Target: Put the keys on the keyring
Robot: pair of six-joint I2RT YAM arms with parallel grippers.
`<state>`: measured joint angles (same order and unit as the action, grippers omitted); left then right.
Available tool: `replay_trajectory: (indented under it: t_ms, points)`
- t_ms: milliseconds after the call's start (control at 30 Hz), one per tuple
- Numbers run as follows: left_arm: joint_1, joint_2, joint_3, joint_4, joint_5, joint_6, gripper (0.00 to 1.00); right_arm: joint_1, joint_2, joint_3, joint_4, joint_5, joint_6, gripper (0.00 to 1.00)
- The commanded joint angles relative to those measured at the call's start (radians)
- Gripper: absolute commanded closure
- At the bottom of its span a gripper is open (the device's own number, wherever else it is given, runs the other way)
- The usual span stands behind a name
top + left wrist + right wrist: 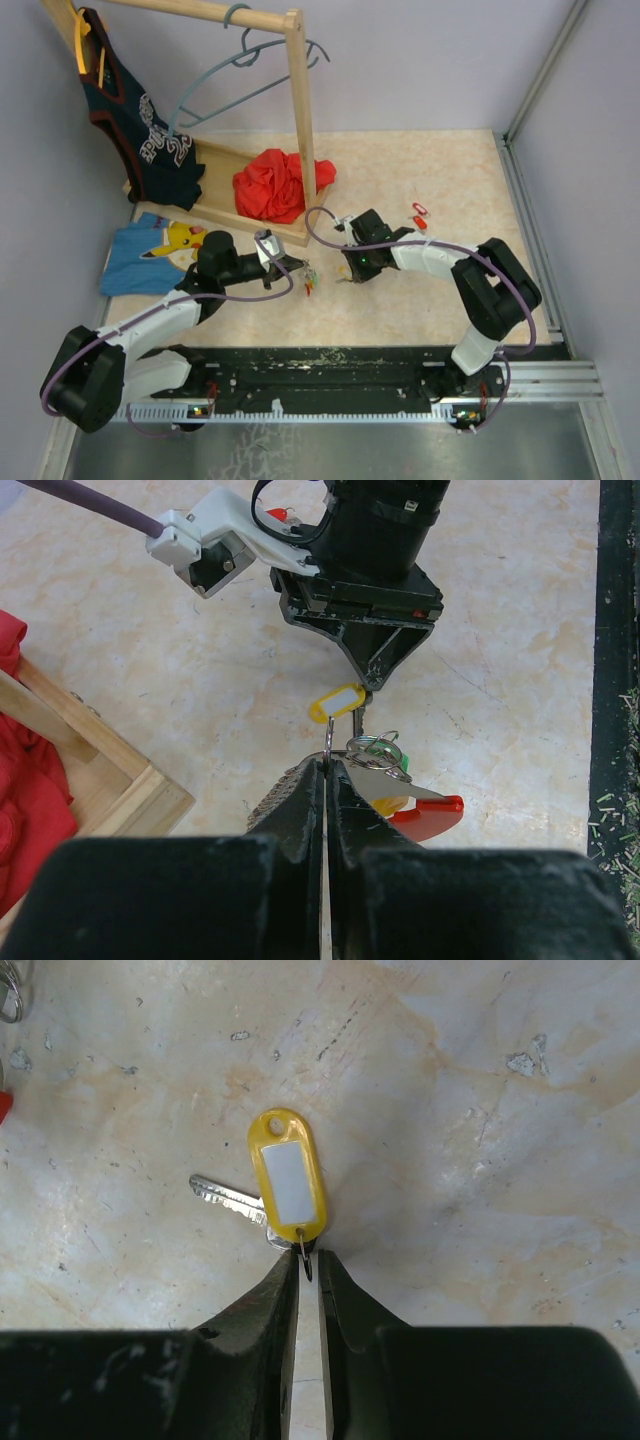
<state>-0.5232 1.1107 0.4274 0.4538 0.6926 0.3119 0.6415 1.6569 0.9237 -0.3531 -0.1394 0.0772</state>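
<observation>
Two claws meet mid-worktop: left claw [327, 768] clamped tight on keyring [327, 740], keys [385, 762] bunched alongside; right claw [308, 1260] nearly closed, closing on yellow-tag key [288, 1178]. Wooden rack [262, 228], red cloth [272, 185] close behind. Red-tag key [419, 210] towards the far right corner.

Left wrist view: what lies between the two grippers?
The yellow key tag, between the right gripper's still-open fingers, near the left gripper's keyring; left wrist view.

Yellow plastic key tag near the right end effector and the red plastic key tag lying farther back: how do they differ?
The yellow plastic key tag has its small ring between the right end effector's still-open fingers; the red plastic key tag lies free on the beige table. The yellow tag's silver key shows clearly; any key on the red tag is too small to see. Both are small oblong tags.
</observation>
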Motion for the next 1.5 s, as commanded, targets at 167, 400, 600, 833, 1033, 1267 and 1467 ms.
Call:
replay_trajectory:
  t_ms: [167,400,600,833,1033,1267,1467]
  points:
    - [0.002,-0.018,0.005,0.008,0.023,0.007,1.00,0.025,0.005,0.010,-0.075,0.037,-0.019,0.87]
    - [0.002,-0.020,0.005,0.008,0.023,0.007,1.00,0.030,0.019,0.007,-0.055,0.035,-0.022,0.90]
    - [0.003,-0.019,0.003,0.011,0.022,0.007,1.00,0.039,0.010,0.010,-0.060,0.042,-0.031,1.00]
    - [0.003,-0.013,0.003,0.017,0.022,0.005,1.00,0.043,-0.110,0.014,-0.061,0.050,-0.077,1.00]
    - [0.002,-0.001,0.003,0.020,0.037,0.011,1.00,0.043,-0.205,0.038,-0.053,0.019,-0.145,1.00]
    - [0.009,-0.010,-0.015,0.041,0.074,0.043,1.00,0.043,-0.323,0.047,-0.007,-0.031,-0.209,1.00]
    - [0.026,-0.019,-0.027,0.066,0.125,0.070,1.00,0.048,-0.403,0.014,0.043,-0.172,-0.275,1.00]
